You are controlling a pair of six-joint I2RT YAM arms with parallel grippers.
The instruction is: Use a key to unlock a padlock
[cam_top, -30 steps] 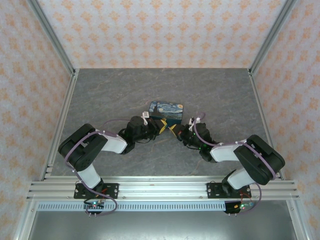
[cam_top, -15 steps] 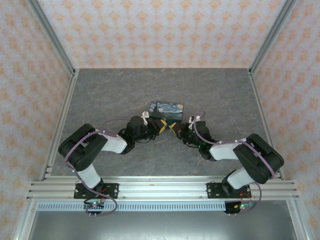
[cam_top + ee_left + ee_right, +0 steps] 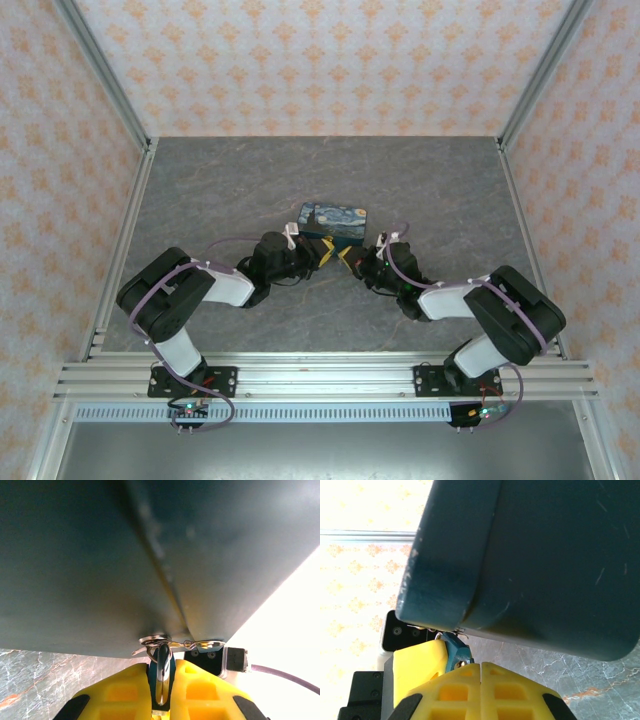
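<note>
Left wrist: left gripper (image 3: 161, 680) clamps a ringed blue piece (image 3: 171, 680); right wrist: right gripper (image 3: 480, 672) pressed closed. Dark box (image 3: 545, 555) overhead.

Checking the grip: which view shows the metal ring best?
Left wrist: the ring sits sharp between the yellow fingers. Right wrist gives a metal glint under the box; from the top it is too small to tell.

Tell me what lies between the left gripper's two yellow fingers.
In the left wrist view, a blue piece with a metal ring is pinched between the fingers, near the dark box. Key or padlock, I cannot tell.
</note>
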